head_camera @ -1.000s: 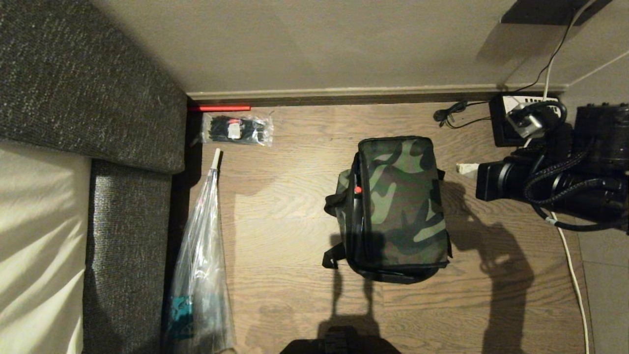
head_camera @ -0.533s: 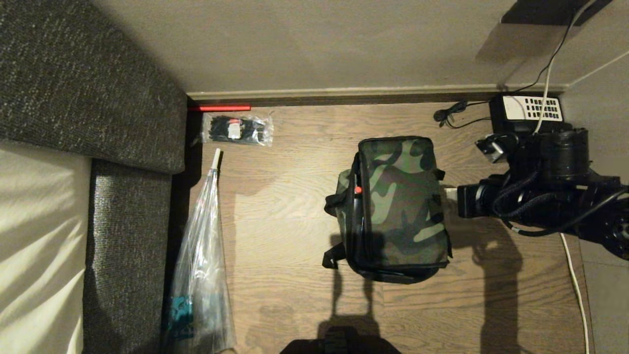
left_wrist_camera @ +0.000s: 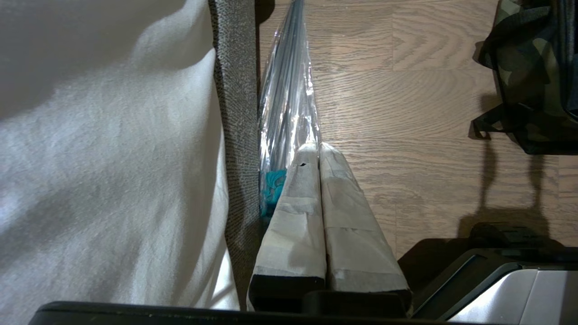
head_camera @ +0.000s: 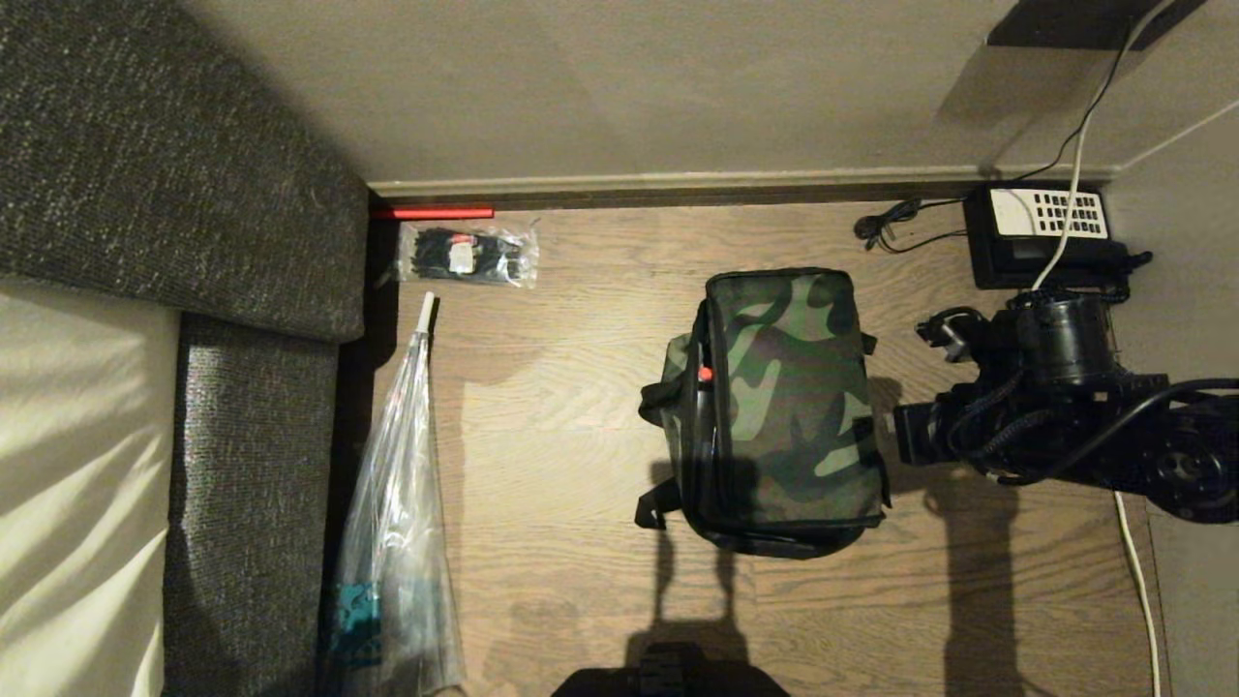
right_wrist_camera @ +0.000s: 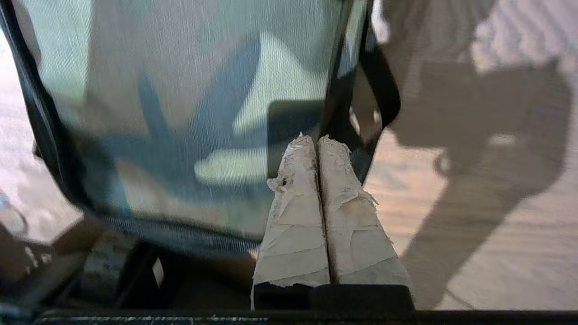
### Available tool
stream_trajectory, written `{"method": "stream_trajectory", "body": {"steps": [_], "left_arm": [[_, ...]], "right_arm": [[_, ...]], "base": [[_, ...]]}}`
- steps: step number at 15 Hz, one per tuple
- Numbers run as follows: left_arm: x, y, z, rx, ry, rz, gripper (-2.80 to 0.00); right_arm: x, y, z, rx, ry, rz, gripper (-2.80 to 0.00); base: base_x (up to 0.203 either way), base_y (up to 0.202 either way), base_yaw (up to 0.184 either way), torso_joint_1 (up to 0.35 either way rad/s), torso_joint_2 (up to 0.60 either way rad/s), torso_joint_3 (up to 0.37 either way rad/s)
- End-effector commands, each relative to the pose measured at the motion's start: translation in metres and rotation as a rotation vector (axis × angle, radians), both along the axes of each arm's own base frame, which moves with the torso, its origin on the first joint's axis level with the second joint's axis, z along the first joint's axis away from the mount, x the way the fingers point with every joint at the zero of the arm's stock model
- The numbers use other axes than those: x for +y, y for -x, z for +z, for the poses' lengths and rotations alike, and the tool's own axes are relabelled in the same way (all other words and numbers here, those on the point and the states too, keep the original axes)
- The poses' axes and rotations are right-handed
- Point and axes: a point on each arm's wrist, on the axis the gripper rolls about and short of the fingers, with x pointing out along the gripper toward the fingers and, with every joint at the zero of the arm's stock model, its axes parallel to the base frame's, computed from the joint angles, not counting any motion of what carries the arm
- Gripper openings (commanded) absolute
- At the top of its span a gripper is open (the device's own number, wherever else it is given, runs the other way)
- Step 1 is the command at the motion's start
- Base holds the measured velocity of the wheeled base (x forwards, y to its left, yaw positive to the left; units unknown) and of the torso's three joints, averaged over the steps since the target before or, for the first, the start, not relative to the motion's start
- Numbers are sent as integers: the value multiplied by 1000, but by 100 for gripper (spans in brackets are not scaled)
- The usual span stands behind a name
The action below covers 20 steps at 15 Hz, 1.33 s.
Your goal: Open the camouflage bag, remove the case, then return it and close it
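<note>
The camouflage bag (head_camera: 789, 407) stands on the wood floor with its green-brown-black panel up, and a small red spot (head_camera: 706, 373) shows at its left edge. The case is out of view. My right arm reaches in from the right, and the right gripper (right_wrist_camera: 317, 137) is shut and empty. Its taped fingertips hover at the bag's (right_wrist_camera: 180, 113) right edge, beside a black strap (right_wrist_camera: 384, 90). The left gripper (left_wrist_camera: 318, 146) is shut and empty, parked high over the floor left of the bag (left_wrist_camera: 533, 67).
A grey sofa (head_camera: 174, 194) with a pale cushion fills the left. A plastic-sleeved umbrella (head_camera: 397, 503) and a clear packet of black parts (head_camera: 469, 254) lie beside it. A black telephone (head_camera: 1045, 237) and a white cable (head_camera: 1133, 561) sit right, by the wall's skirting (head_camera: 678, 184).
My right arm has swung nearer and leftward, bringing its shut gripper up to the bag's right side and uncovering the telephone. The bag and left arm have not moved.
</note>
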Motion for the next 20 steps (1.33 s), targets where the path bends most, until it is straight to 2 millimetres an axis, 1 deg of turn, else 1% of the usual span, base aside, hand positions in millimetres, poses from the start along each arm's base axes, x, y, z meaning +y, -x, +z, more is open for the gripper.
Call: {"method": "stream_trajectory", "body": {"steps": [1, 2, 5, 8, 10, 11, 13, 15, 16, 18, 20], "left_arm": [[0, 0, 0, -1, 0, 0, -280], [0, 0, 0, -1, 0, 0, -280], [0, 0, 0, -1, 0, 0, -280], [0, 0, 0, -1, 0, 0, -280], [0, 0, 0, -1, 0, 0, -280], [0, 0, 0, -3, 0, -2, -280], [0, 0, 0, -2, 0, -1, -280], [0, 0, 0, -2, 0, -2, -280], [0, 0, 0, 0, 0, -2, -280], [0, 0, 0, 3, 0, -2, -280], [0, 0, 0, 3, 0, -2, -280]], "right_arm": [[4, -19, 11, -49, -28, -10, -280], [6, -29, 20, -83, -58, -19, -280], [12, -63, 34, -178, -130, -43, -280], [13, -101, 39, -309, -191, -71, -280], [14, -123, 46, -412, -235, -85, -280], [15, -133, 40, -431, -243, -91, -280], [15, -151, 38, -506, -257, -96, -280], [17, -170, 30, -577, -263, -98, -280], [18, -177, 21, -566, -261, -103, -280], [19, -184, 10, -531, -247, -129, -280], [18, -179, 11, -465, -262, -158, -280]], "base": [[0, 0, 0, 0, 0, 0], [0, 0, 0, 0, 0, 0], [0, 0, 0, 0, 0, 0], [0, 0, 0, 0, 0, 0], [0, 0, 0, 0, 0, 0], [0, 0, 0, 0, 0, 0], [0, 0, 0, 0, 0, 0], [0, 0, 0, 0, 0, 0], [0, 0, 0, 0, 0, 0], [0, 0, 0, 0, 0, 0], [0, 0, 0, 0, 0, 0]]}}
